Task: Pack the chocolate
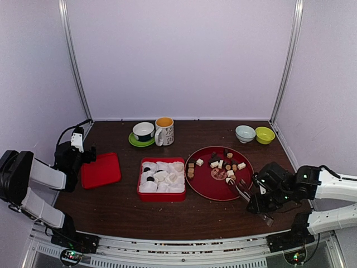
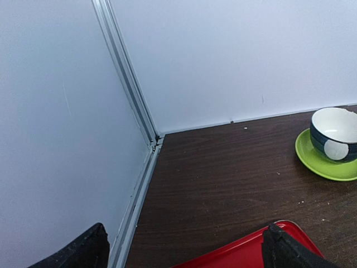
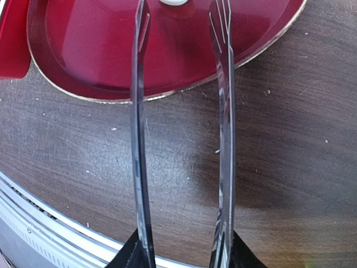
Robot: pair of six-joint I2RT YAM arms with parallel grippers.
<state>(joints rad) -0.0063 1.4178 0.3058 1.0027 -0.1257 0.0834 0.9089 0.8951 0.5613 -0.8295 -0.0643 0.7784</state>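
my right gripper point(image 3: 184, 254) clenched on tongs point(image 3: 223, 139), tines spread, tips over near rim of plate point(image 1: 207, 188). chocolate point(image 1: 220, 163) scattered on plate's far half. one white piece point(image 3: 175, 2) between tong tips. box point(image 1: 162, 196) of cups point(image 1: 164, 176) just left of plate, couple dark bits inside. my left gripper point(image 2: 184, 248) released, fingers wide apart, well left of plate, over red lid point(image 2: 240, 254).

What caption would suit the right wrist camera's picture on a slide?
The right claw holds open tongs, tips over the red plate, a white chocolate just ahead between them.
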